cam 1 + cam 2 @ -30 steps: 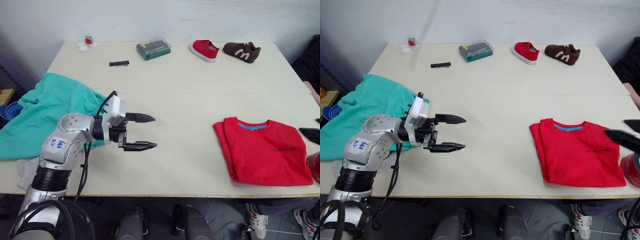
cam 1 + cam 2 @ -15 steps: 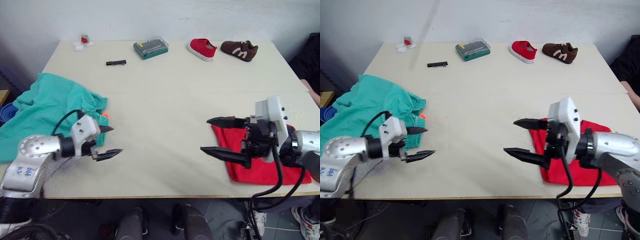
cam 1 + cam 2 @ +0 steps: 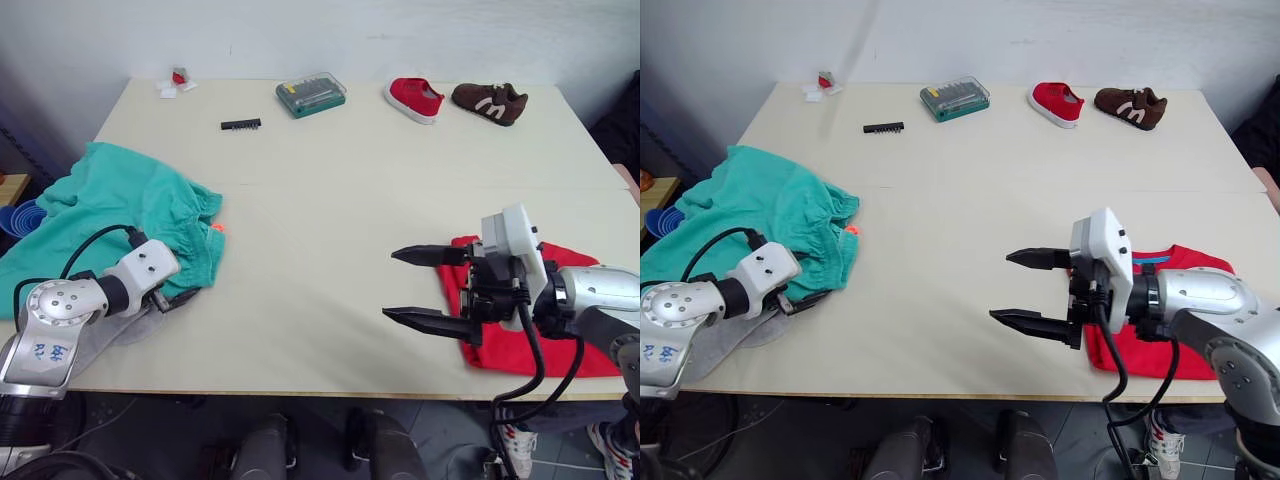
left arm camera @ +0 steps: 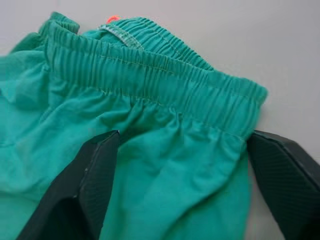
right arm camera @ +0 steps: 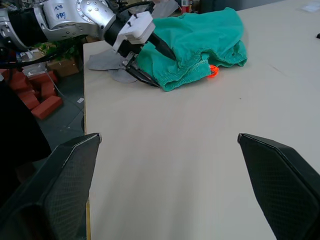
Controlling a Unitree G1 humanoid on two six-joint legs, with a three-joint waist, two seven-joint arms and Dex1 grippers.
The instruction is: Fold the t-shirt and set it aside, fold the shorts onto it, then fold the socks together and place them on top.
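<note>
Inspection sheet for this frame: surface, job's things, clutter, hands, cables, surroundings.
Surface: pale table, bare in the middle.
Job's things: t-shirt folded, near right edge; shorts unfolded, bunched at left; socks grey, partly under shorts.
Clutter: bit case, bit strip, red shoe, brown shoe, small red-and-white bits along far edge.
Hands: left hand open, straddling the shorts' waistband; right hand open above table beside t-shirt.
Cables: black cable on left arm, another below right wrist.
Surroundings: white wall; blue object beyond left edge.
</note>
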